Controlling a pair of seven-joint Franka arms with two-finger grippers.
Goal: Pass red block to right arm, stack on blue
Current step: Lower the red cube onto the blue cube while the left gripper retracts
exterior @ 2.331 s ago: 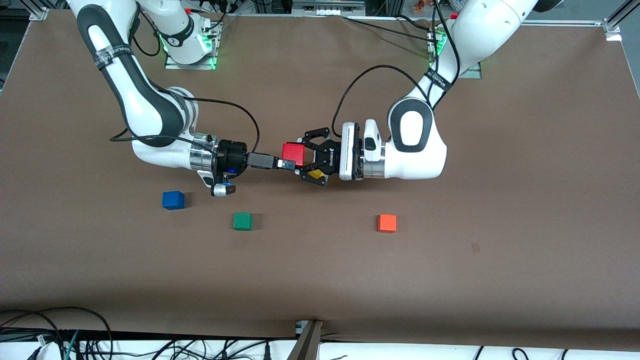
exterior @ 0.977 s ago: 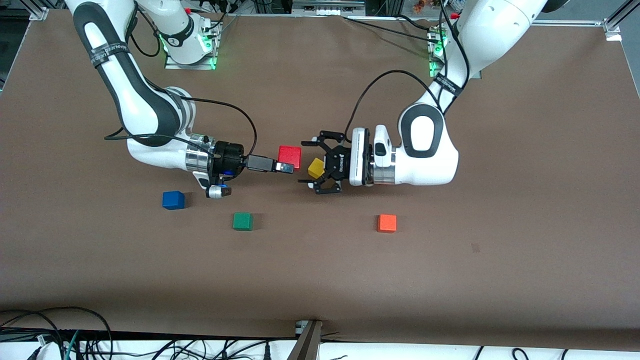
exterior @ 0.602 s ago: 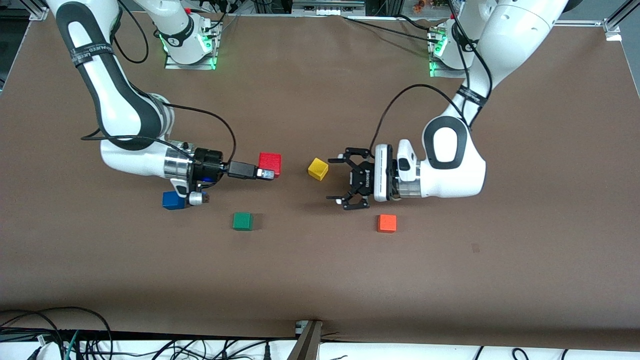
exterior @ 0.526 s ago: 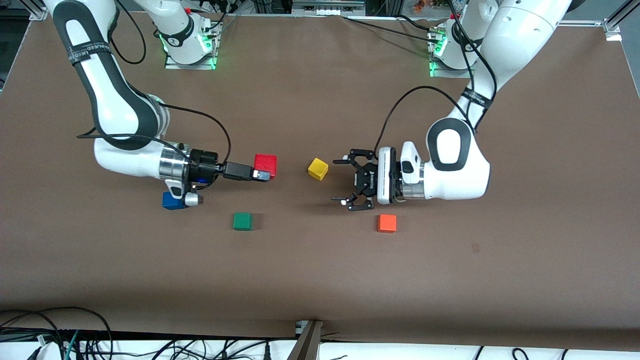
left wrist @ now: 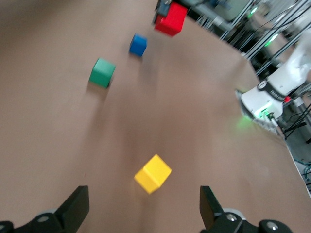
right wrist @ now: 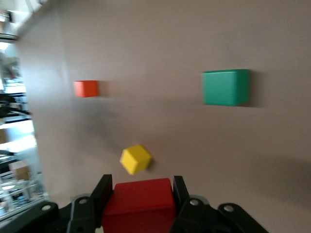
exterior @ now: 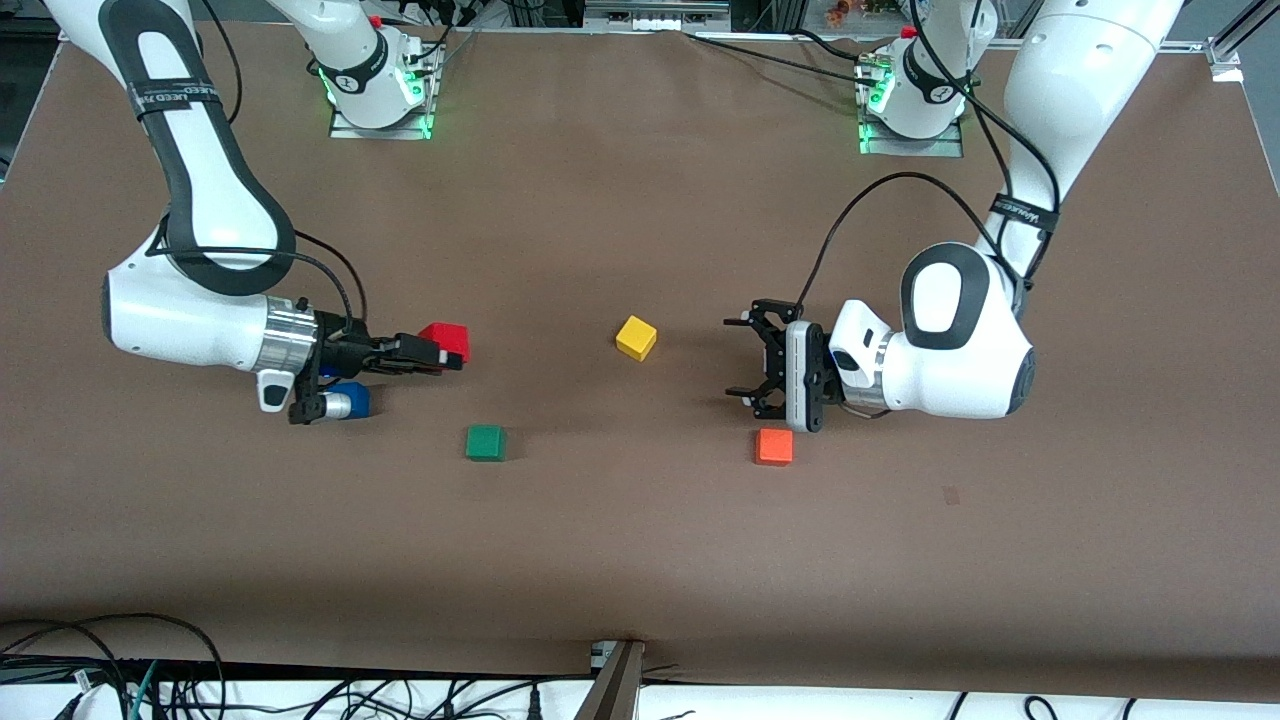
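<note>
The right gripper [exterior: 452,352] clamps the red block [exterior: 446,340] in the air beside the blue cube [exterior: 352,399]; a green cube [exterior: 485,442] sits near. The left gripper [exterior: 756,365], jaws apart, hovers between yellow cube [exterior: 636,337] and orange cube [exterior: 774,446]

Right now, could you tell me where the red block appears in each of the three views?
Front view: red block held in the right gripper, above the table.
Left wrist view: red block at the top edge.
Right wrist view: red block between the jaws, bottom centre.
Shared landmark: yellow block.
</note>
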